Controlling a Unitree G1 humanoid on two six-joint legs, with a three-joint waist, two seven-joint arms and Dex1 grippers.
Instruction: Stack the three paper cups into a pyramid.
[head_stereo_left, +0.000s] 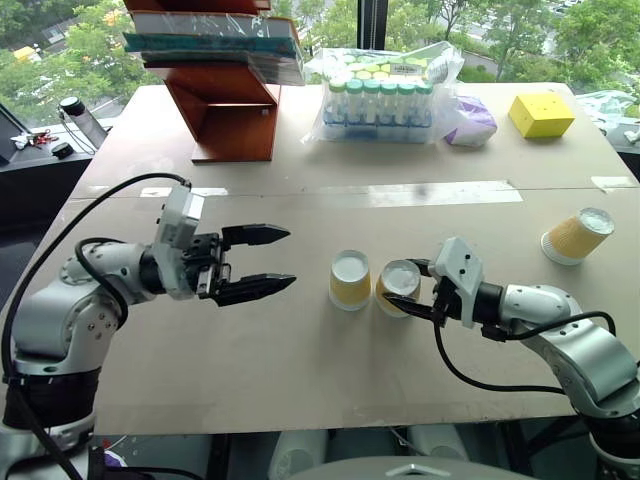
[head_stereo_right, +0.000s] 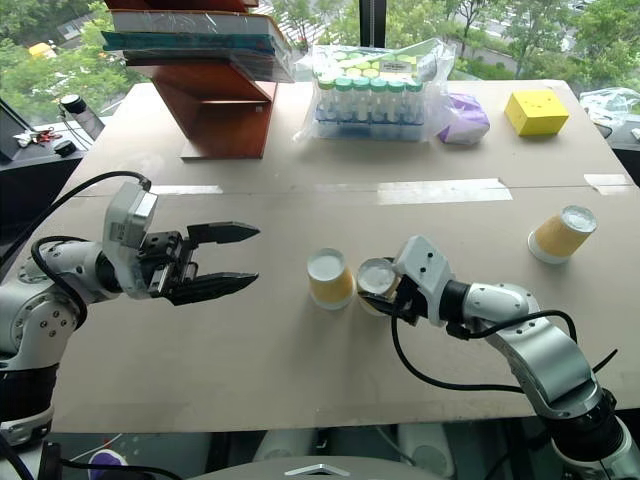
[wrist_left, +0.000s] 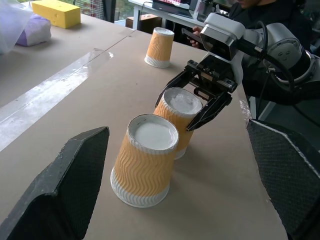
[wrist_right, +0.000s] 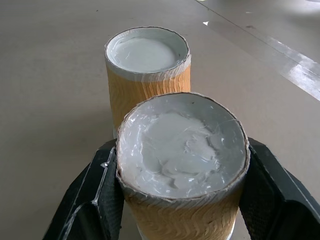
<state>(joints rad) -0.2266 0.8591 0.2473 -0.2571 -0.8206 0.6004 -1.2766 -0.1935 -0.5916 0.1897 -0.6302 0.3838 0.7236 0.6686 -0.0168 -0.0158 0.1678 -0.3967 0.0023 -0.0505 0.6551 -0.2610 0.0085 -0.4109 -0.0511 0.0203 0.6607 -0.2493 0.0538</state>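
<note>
R gripper (head_stereo_left: 408, 297) clamped on cup (head_stereo_left: 399, 287), upside-down on table (head_stereo_left: 300, 370). 2nd cup (head_stereo_left: 350, 279) just beyond it, touching or nearly. 3rd cup (head_stereo_left: 577, 236) well off behind. L gripper (head_stereo_left: 272, 260) fingers apart, empty, facing them.

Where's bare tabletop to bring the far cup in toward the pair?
Bare table lies between the lone cup and the right gripper, and along the near edge. Crowded: the cup in its jaws sits beside the other cup. The back holds the vial rack and the books.
</note>
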